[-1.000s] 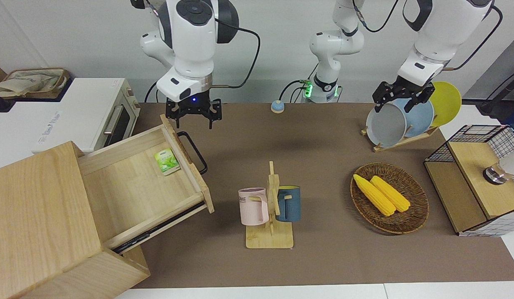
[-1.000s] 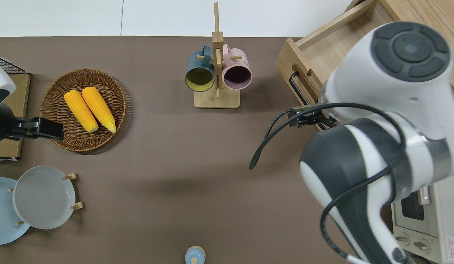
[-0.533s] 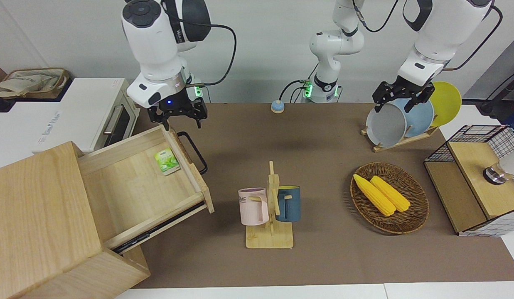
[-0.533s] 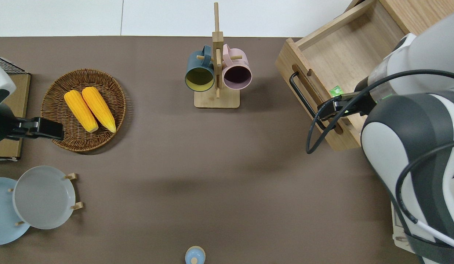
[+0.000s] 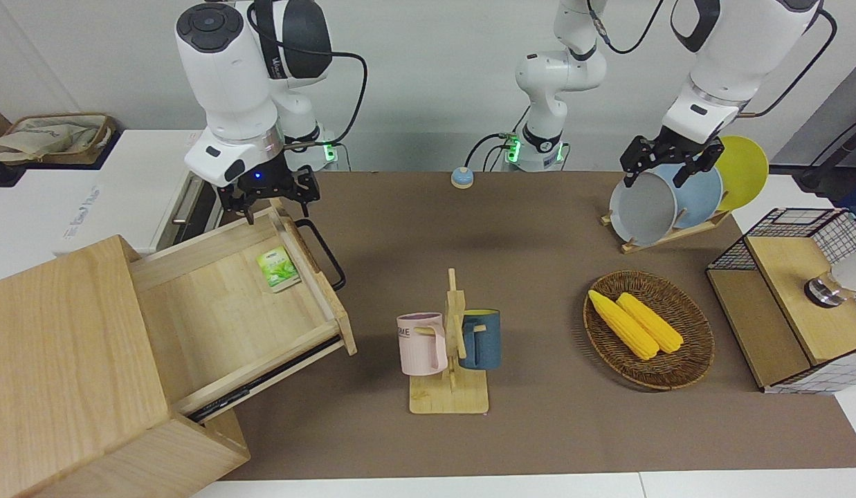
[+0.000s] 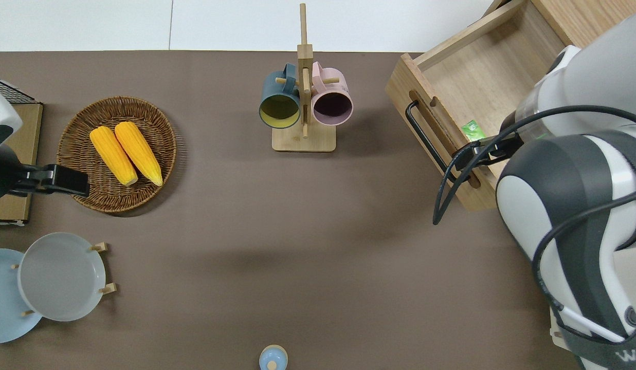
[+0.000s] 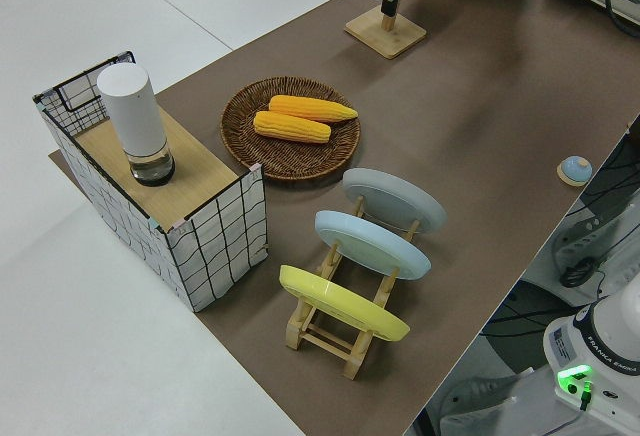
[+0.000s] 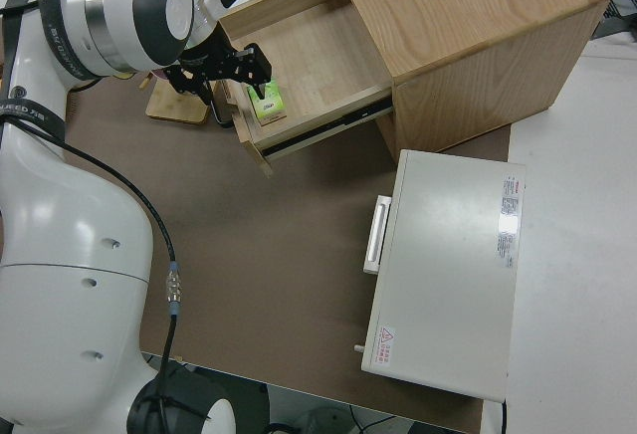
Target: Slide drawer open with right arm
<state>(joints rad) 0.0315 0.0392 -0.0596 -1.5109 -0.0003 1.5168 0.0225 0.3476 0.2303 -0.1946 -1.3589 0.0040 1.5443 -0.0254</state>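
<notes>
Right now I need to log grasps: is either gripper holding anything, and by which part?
Nothing is held. The right gripper hangs open over the open drawer, clear of its handle. The left arm is parked.
</notes>
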